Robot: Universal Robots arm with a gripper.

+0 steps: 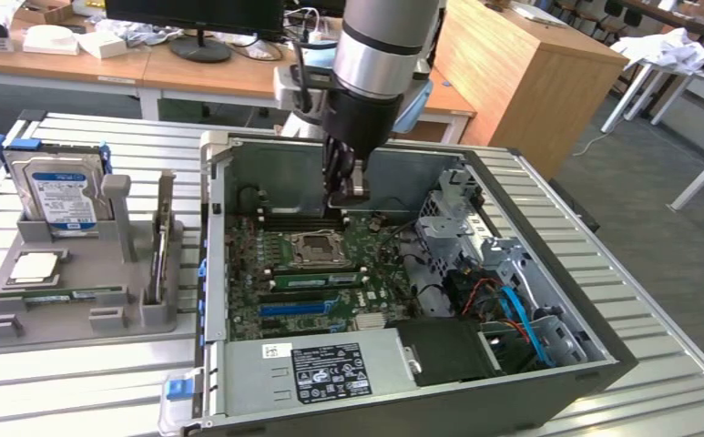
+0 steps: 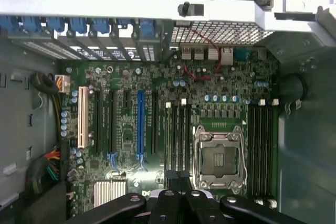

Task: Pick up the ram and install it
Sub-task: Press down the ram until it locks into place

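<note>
While the gray holder (image 1: pixel 72 300) at the exterior view's left keeps the ram (image 1: pixel 66 295) lying flat, the gripper (image 1: pixel 349 193), pressed together and empty, hangs inside the open case (image 1: pixel 595 360); wrist view reveals the motherboard (image 2: pixel 220 85) unobstructed between case walls.

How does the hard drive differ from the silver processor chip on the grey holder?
The hard drive stands upright; the processor chip lies flat. The hard drive is larger and carries a blue-and-white label; the chip is plain silver. Both sit in the grey holder.
</note>
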